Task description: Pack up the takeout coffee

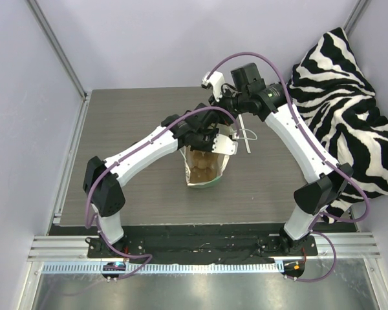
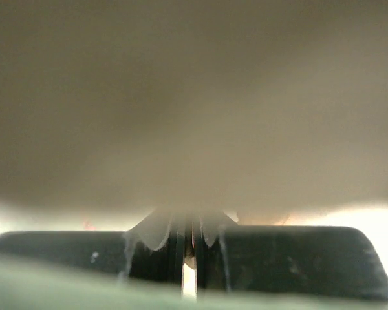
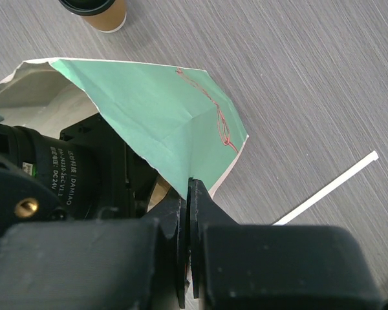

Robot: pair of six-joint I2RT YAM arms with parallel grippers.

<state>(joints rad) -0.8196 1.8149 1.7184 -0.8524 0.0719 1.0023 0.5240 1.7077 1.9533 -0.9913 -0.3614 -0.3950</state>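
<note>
Right gripper [image 3: 189, 188] clamps the rim of the mint-green paper bag [image 3: 161, 110]; left gripper [image 2: 188, 258], in its mouth, I cannot tell. The small tan paper cup with black lid [image 3: 98, 9] stands on the desk [image 3: 310, 64], just left of the bag.

Left arm [image 1: 142, 152] and right arm [image 1: 304, 145] meet over the upright bag [image 1: 197, 174] on the table [image 1: 116, 123], zebra-striped cloth [image 1: 349, 97] at right

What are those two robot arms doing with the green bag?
Two robot arms are working on a mint-green paper bag. The right gripper is pinched shut on the bag's rim. The left gripper is at the bag's open mouth; I can't tell whether it holds anything. The small tan paper coffee cup with a black lid stands on the grey wood-grain table outside the bag, not yet packed.
</note>
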